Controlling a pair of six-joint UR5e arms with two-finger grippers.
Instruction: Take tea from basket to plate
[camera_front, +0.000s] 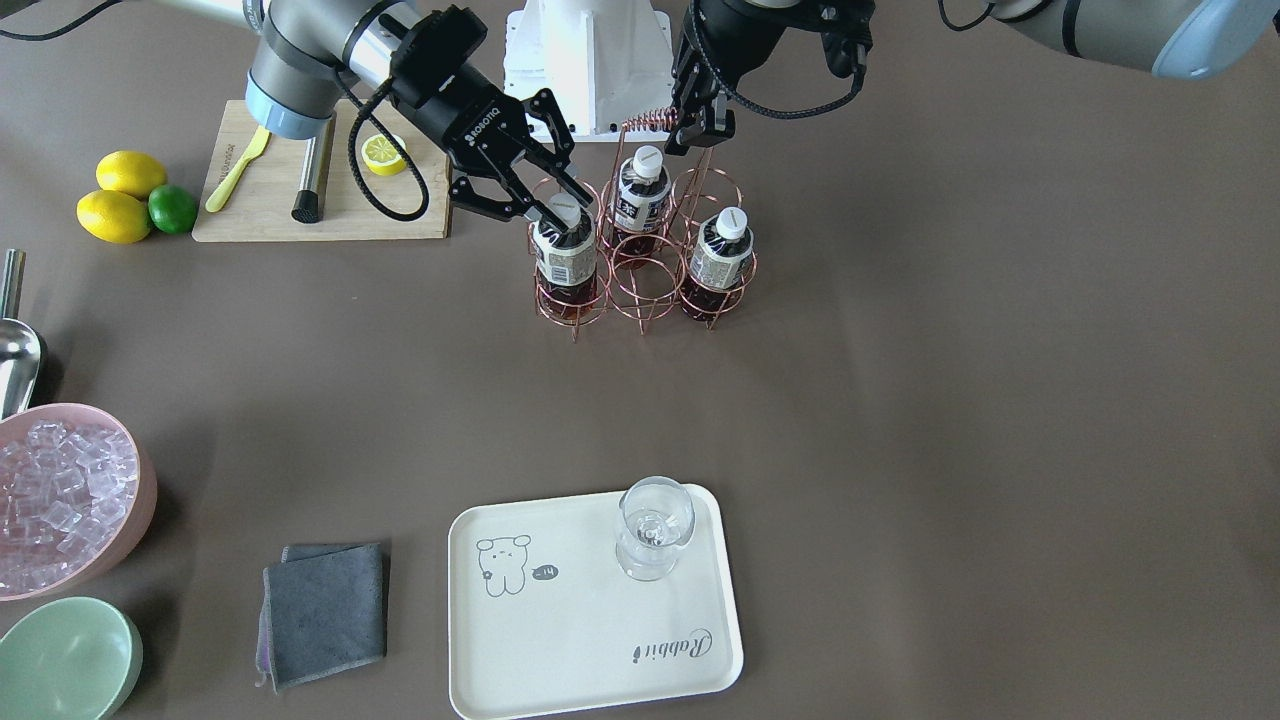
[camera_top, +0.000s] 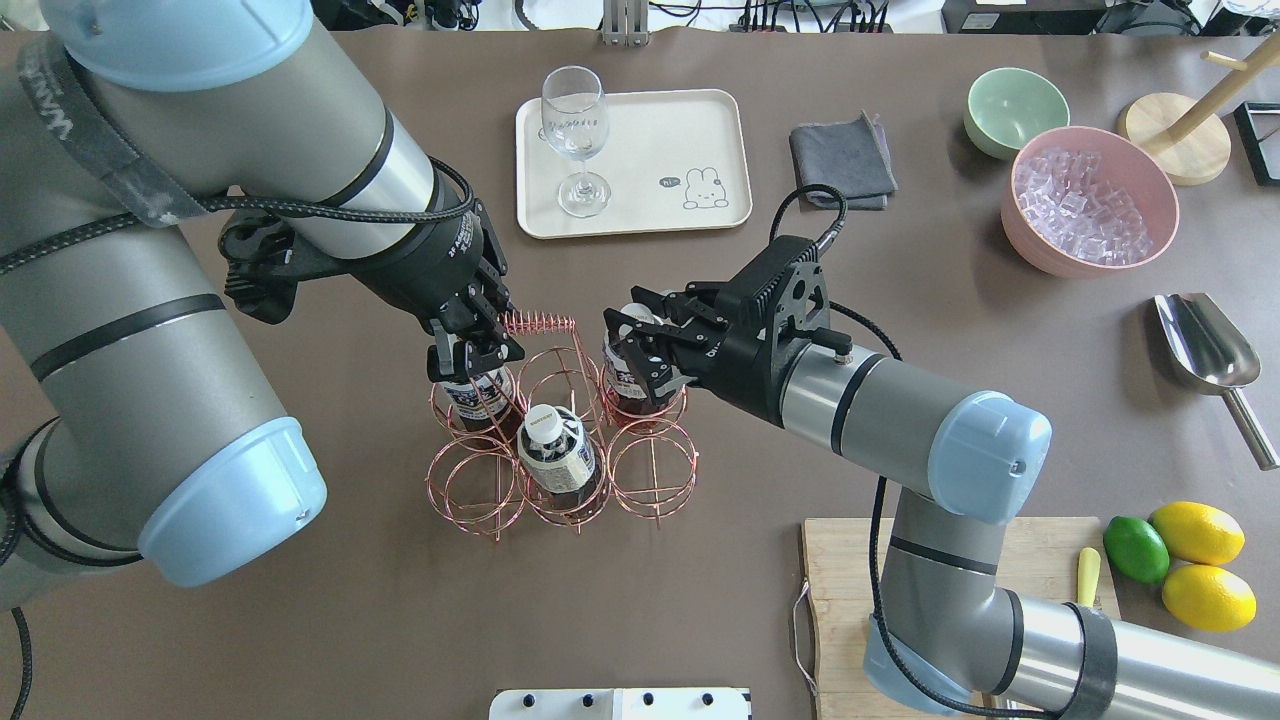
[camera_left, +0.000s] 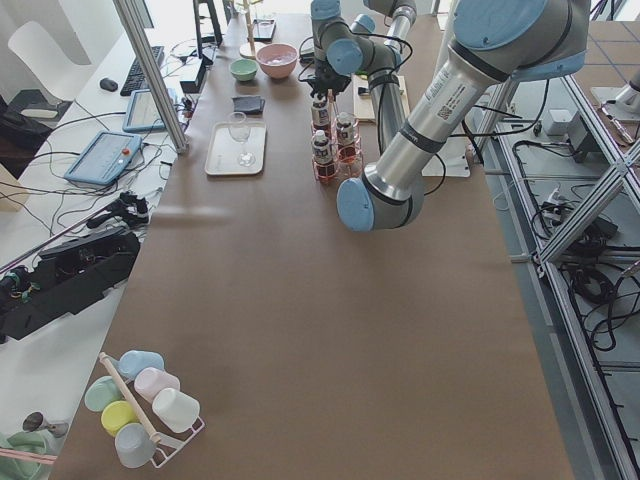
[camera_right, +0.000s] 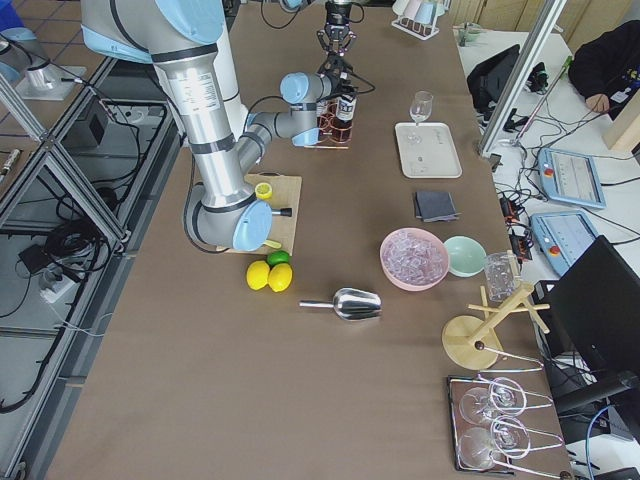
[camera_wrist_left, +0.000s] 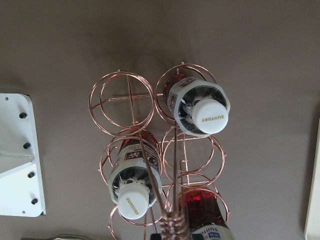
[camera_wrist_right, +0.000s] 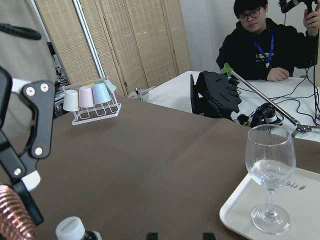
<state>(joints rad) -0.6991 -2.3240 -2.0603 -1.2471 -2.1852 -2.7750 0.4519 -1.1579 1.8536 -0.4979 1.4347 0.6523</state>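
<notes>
The copper wire basket (camera_front: 640, 265) (camera_top: 652, 468) stands mid-table and holds three tea bottles. My left gripper (camera_front: 697, 130) (camera_top: 478, 352) is shut on its coiled handle (camera_top: 540, 322). My right gripper (camera_front: 560, 205) (camera_top: 632, 348) is shut on the white cap of one tea bottle (camera_front: 565, 258) (camera_top: 622, 378) that sits in its cell. The other two bottles (camera_front: 640, 195) (camera_front: 720, 250) stand in their cells, and also show from above in the left wrist view (camera_wrist_left: 210, 117). The cream plate (camera_front: 560, 640) (camera_top: 700, 130) lies at the far side.
A wine glass (camera_front: 652, 525) (camera_top: 578, 130) stands on the plate. A grey cloth (camera_front: 325, 610), a pink bowl of ice (camera_front: 60, 500), a green bowl (camera_front: 65, 660) and a metal scoop (camera_front: 15, 350) lie beyond my right arm. A cutting board (camera_front: 320, 190) with lemons (camera_front: 120, 195) is near the base.
</notes>
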